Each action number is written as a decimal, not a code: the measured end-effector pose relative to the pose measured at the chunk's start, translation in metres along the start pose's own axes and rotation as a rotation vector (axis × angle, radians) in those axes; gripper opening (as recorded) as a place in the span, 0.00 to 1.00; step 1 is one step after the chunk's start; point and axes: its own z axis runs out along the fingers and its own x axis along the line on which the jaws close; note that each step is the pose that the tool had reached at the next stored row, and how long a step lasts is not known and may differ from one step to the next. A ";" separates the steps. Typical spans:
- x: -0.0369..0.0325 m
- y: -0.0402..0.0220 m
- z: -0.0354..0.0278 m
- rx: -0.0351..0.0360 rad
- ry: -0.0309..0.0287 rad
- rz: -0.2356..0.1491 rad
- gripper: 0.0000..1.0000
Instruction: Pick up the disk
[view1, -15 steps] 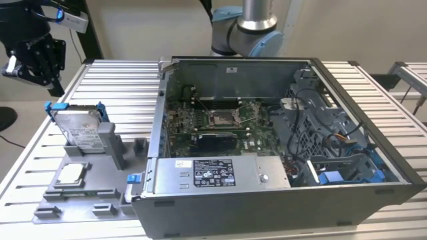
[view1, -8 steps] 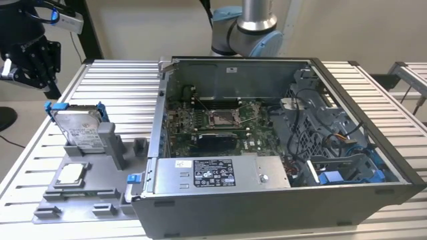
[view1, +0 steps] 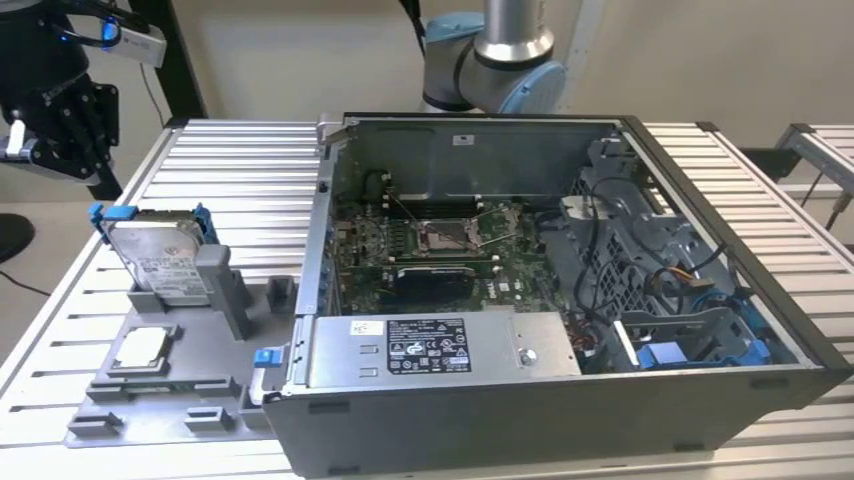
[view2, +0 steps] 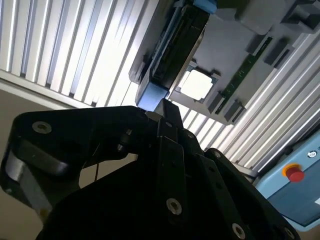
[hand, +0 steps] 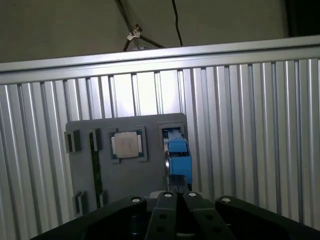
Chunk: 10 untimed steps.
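Closest thing to the camera in the first wrist view is my claw (hand: 179, 196). As far as I can see its two fingers (hand: 165, 205) are pressed right together with nothing between them, so it's holding nothing. Just past the fingertips is the disk (hand: 177, 155), seen edge-on with its blue rail facing me, and there's clear air between it and the claw. In the exterior view the disk stands on edge in a slot of the grey fixture plate (view1: 174, 395), label side facing out, blue rails sticking up at its corners. The claw hangs just above it, off toward the exterior view's left. A small square silver chip (hand: 127, 145) sits flat in its own pocket on the same plate, just beside the disk's slot. The plate lies on the ribbed metal table (hand: 250, 125). Further over, on the exterior view's right of the plate, is the open computer case (view1: 534, 400) lying on its side with the motherboard and cables showing. Behind that is the arm's base (view1: 514, 40). The second wrist view also catches a red button (view2: 295, 173) on a blue box past the table edge.
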 end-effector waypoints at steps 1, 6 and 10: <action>0.0000 0.0000 0.0000 0.0000 0.0000 0.000 0.00; 0.0003 0.0016 0.0001 0.0000 0.0000 -0.025 0.00; 0.0002 0.0017 0.0001 0.0000 0.0000 -0.032 0.00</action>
